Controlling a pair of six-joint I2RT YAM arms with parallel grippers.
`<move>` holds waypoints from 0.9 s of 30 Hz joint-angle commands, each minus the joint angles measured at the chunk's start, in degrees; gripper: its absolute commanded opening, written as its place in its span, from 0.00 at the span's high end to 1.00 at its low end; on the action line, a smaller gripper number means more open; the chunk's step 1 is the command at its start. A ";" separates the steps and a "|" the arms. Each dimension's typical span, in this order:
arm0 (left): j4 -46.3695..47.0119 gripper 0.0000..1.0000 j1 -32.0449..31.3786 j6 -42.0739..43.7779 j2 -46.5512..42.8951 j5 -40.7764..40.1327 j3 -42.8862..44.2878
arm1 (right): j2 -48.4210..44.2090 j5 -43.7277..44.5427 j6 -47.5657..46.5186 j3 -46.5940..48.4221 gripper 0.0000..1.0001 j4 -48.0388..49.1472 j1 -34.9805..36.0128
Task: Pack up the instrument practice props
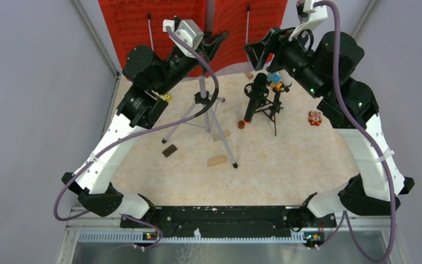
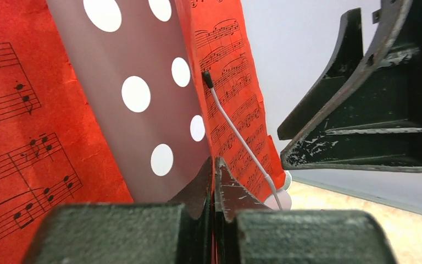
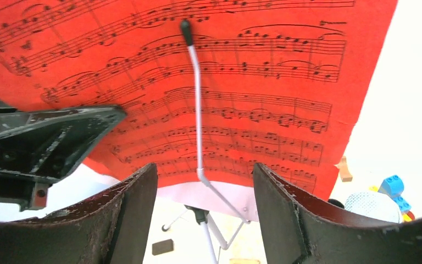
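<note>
The red sheet-music pages [image 1: 154, 27] lie on the grey perforated plate [image 2: 137, 104] of the music stand, on its silver tripod [image 1: 203, 110]. My left gripper [image 1: 215, 41] is shut at the lower middle of the stand, and a thin red edge of the right page [image 2: 233, 104] shows between its fingertips [image 2: 226, 184]. My right gripper [image 1: 257, 52] is open and empty just in front of the right page [image 3: 209, 82], its jaws either side of the wire page-holder [image 3: 196, 110]. The black microphone [image 1: 254, 96] with orange end sits in the small black tripod [image 1: 273, 109]. A white tube is beside the blue-and-orange toy.
A blue-and-orange toy car [image 1: 275, 81] sits behind the microphone. Wooden blocks [image 1: 217, 160] and a dark block [image 1: 169, 150] lie near the tripod's feet. A small owl toy [image 1: 315, 117] is at the right. Grey walls close in both sides.
</note>
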 commanded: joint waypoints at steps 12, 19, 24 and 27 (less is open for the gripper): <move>-1.58 1.00 -0.14 0.10 -1.08 -1.97 0.93 | 2.94 -18.33 6.87 2.12 0.45 2.34 -8.83; -2.00 1.00 -0.16 0.07 -1.30 -1.68 0.84 | 3.01 -17.41 5.95 1.19 0.64 5.20 -8.88; -2.00 1.00 -0.16 0.08 -1.33 -1.27 0.84 | 4.23 -17.06 4.52 3.45 0.68 5.33 -8.83; -1.78 1.00 -0.17 0.00 -1.28 -1.44 0.84 | 6.25 -17.33 4.01 6.74 0.68 3.65 -8.83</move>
